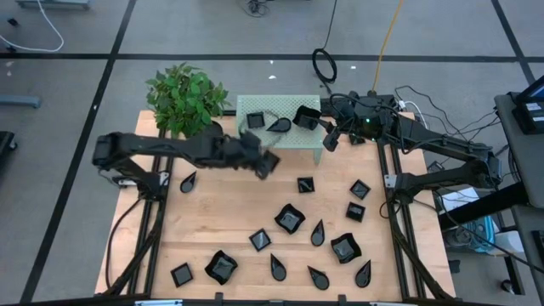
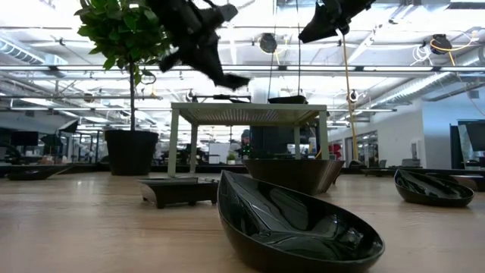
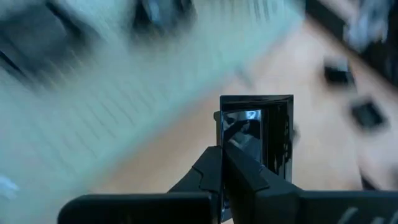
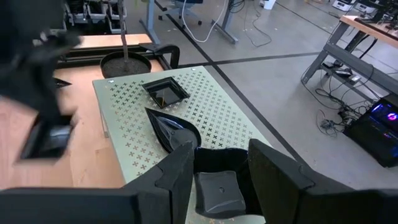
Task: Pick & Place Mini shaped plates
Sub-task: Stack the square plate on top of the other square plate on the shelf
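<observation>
Though motion-blurred from above, the left gripper [image 3: 227,163] clamps a glossy black flat square plate [image 3: 264,134]; the right gripper [image 4: 217,165] gapes over a wavy-edged plate [image 4: 217,190], its grasp unclear.

An open-plan lab: exposed ceiling pipes [image 2: 394,72], floor cables [image 1: 357,51], far workbenches [image 4: 367,28].

You look straight down on the whole pale wooden table [image 1: 255,212] from overhead. Your low camera sits at tabletop height, close behind a glossy black teardrop dish [image 2: 295,224]. Both views and the right wrist camera share the pale green perforated stand [image 1: 276,127].
</observation>
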`<state>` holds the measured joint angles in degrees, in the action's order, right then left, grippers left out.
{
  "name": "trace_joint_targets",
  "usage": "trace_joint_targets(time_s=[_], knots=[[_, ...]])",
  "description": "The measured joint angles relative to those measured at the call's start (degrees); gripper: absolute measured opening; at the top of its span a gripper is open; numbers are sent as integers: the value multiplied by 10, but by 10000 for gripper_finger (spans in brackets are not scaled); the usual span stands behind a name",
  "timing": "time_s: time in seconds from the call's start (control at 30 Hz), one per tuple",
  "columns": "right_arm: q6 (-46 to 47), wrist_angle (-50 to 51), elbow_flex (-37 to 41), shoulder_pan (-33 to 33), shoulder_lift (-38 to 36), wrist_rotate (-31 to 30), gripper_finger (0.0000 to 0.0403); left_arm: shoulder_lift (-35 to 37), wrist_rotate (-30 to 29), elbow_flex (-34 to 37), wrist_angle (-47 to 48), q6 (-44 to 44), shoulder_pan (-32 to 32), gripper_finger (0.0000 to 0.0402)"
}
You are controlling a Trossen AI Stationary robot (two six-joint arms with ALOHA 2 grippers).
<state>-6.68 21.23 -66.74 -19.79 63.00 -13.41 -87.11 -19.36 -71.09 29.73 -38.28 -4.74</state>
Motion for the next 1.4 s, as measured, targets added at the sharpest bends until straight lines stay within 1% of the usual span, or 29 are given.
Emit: trace_joint_targets(time_s=[0.1, 0.23, 0.37, 0.63, 0.73, 1.0, 1.4], knots=[[0, 0, 0, 0, 0, 0, 141, 28, -41, 0, -22, 30, -27, 4], [0, 0, 0, 0, 0, 0, 141, 38, -69, 0, -42, 41, -68, 8], [0, 0, 0, 0, 0, 0, 141, 32, -78, 0, -50, 24, -99, 4], [0, 0, 0, 0, 0, 0, 141, -2, -109, 0, -65, -32, -131, 4], [0, 0, 0, 0, 0, 0, 141, -13, -124, 0, -69, -56, -139, 6], [0, 0, 0, 0, 0, 0, 141, -11, -182, 0, -73, -100, -144, 7], [0, 0, 0, 0, 0, 0, 142, -33, -180, -1, -62, -155, -146, 7]])
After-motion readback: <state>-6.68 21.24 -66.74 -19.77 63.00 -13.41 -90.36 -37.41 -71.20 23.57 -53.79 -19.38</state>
